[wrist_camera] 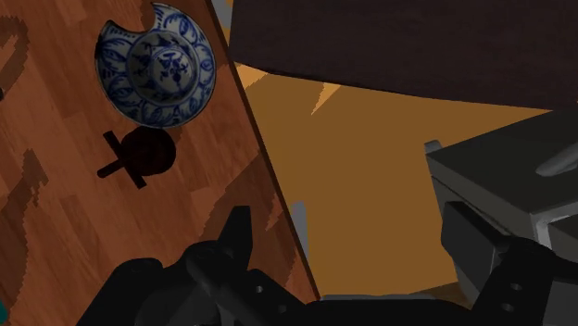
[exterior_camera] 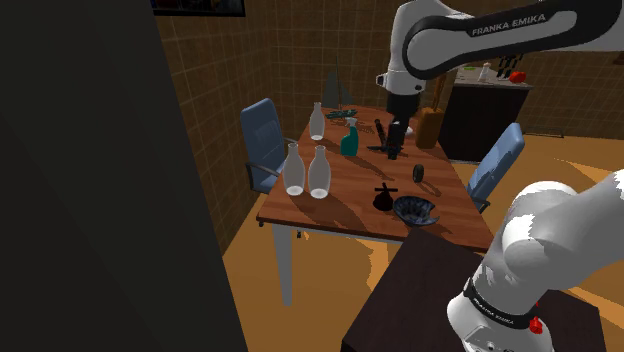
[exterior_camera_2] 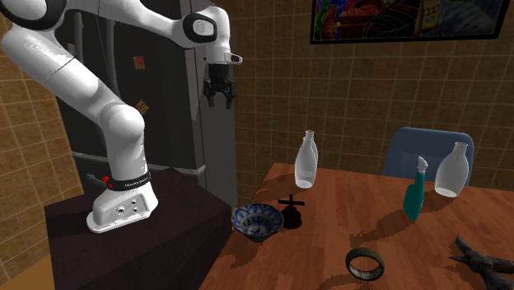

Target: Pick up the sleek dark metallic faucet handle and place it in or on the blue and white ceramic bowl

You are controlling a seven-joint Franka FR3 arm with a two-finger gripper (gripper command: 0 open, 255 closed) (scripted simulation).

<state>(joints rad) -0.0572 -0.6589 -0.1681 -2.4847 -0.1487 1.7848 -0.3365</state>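
Black fingers spread wide and empty, the gripper (exterior_camera_2: 219, 102) hung high, out past the table (exterior_camera_2: 371, 206) edge, with the reach apparently not yet begun. The dark faucet handle (wrist_camera: 139, 156) stood below and aside, just beside the bowl (wrist_camera: 157, 65). Next it would need to swing over the handle and descend. The wrist view showed the offset, the second exterior view the height.

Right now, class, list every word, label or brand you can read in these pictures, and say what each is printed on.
"FRANKA EMIKA": on the arm's white upper link, in the shoulder view.
Black band round the arm's base: white lettering, too small to read for certain.
Framed picture on the wall: its marks are too blurred to read.
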